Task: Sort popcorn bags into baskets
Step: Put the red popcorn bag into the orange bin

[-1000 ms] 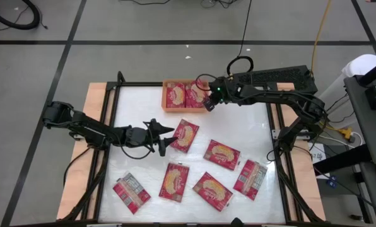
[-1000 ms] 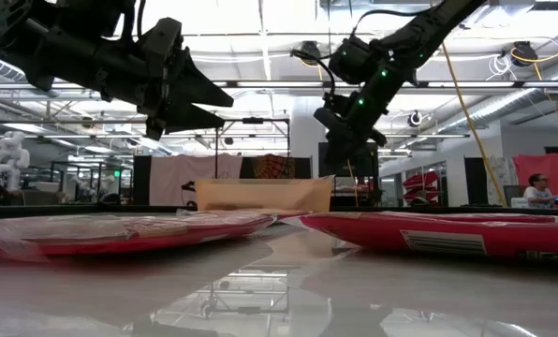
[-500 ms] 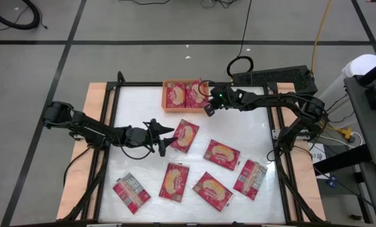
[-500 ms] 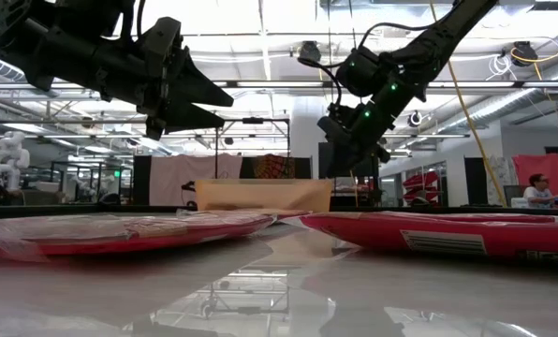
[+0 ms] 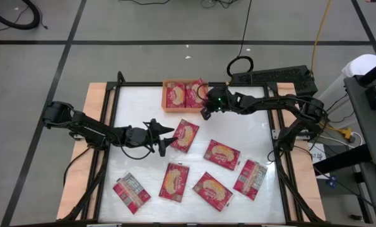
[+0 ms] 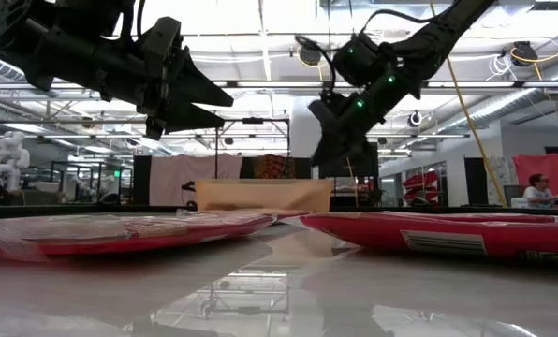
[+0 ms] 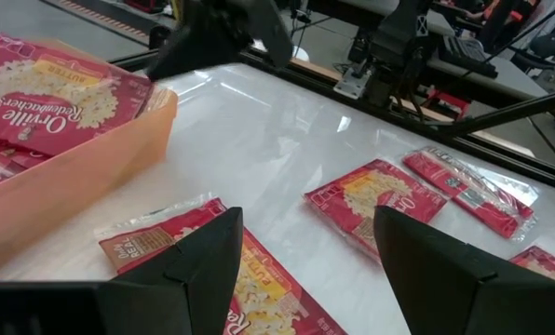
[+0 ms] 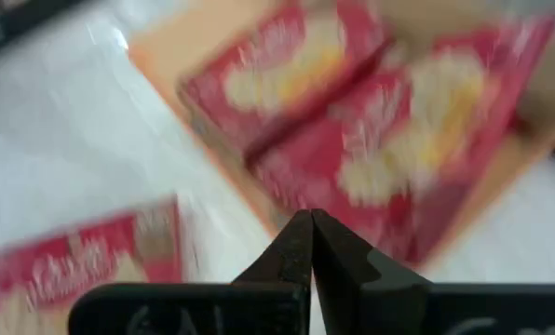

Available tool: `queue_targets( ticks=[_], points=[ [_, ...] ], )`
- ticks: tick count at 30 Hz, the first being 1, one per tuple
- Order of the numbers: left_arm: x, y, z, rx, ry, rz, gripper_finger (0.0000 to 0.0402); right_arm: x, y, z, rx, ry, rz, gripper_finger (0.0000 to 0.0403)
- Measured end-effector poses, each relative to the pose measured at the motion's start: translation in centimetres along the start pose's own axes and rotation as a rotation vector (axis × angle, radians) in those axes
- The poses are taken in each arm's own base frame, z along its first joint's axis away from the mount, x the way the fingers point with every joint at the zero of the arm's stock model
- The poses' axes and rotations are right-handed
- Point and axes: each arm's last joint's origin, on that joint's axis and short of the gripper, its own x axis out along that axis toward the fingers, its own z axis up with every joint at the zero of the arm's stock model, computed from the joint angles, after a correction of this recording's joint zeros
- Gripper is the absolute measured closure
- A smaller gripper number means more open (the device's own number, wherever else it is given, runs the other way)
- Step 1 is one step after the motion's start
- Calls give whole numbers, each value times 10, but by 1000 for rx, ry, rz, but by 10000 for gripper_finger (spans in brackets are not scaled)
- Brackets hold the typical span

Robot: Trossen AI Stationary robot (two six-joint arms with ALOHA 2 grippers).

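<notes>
The orange basket (image 5: 164, 99) stands at the table's far edge with two red popcorn bags (image 5: 183, 95) lying flat in it. Several more popcorn bags (image 5: 222, 154) lie flat on the white table top. My right gripper (image 5: 205, 113) hangs shut just right of the basket's near right corner, above the table, with nothing in it; its wrist view shows the shut tips (image 8: 310, 234) before the basket (image 8: 212, 163). My left gripper (image 5: 170, 140) is open in mid-air over the table's middle, above the near end of one bag (image 7: 259, 284), clear of it.
Loose bags lie across the near half of the table, at the left (image 5: 131, 192), the middle (image 5: 174, 181) and the right (image 5: 251, 178). A black frame (image 5: 110, 120) runs around the table top. The low view shows a workshop behind, with a person (image 6: 538, 190) seated far off.
My right gripper has come away from over the basket's right end, going a little toward the table's near edge and down, and has tipped further downward. The bags and the basket lie as before.
</notes>
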Motion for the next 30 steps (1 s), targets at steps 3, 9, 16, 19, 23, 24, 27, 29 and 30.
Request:
queue_targets(
  ticks=[3, 9, 16, 19, 23, 24, 27, 29, 30],
  points=[
    [0, 0, 0, -1, 0, 0, 158, -2, 0, 14, -2, -14, -26, 403],
    [1, 2, 1, -3, -6, 16, 158, -8, 9, 63, -134, 2, -112, 403],
    [1, 4, 2, -31, -9, 24, 158, 29, -20, 72, -209, 133, -148, 403],
    [1, 4, 1, -39, -9, 22, 158, 45, -37, 65, -220, 178, -214, 403],
    [1, 4, 1, -39, -8, 23, 158, 58, -58, 59, -185, 219, -215, 403],
    [1, 4, 1, -38, -8, 23, 158, 60, -62, 58, -177, 229, -211, 403],
    [1, 4, 1, -36, -8, 23, 158, 62, -65, 57, -177, 236, -210, 403],
    [1, 4, 1, -27, -7, 23, 158, 61, -63, 57, -183, 240, -195, 403],
    [1, 4, 1, -23, -7, 23, 158, 60, -61, 57, -186, 241, -189, 403]
  ],
)
